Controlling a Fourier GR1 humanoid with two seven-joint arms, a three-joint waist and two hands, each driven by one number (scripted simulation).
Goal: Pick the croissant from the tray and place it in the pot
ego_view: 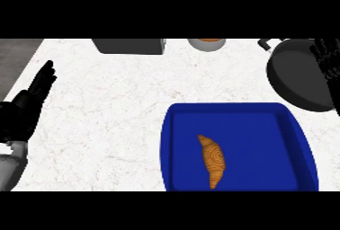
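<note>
So the croissant (212, 161) was lying in the blue tray (266, 143), a bit left of its middle, with nothing touching it. The tray sat at the desk's (113, 112) near right corner. The dark pot (299, 76) was just behind it by the right edge, with the right hand (327, 56) over its right side. Honestly couldn't tell if that one was spread or curled. The left hand (26, 108) rested at the left edge, fingers straight, holding nothing.
</note>
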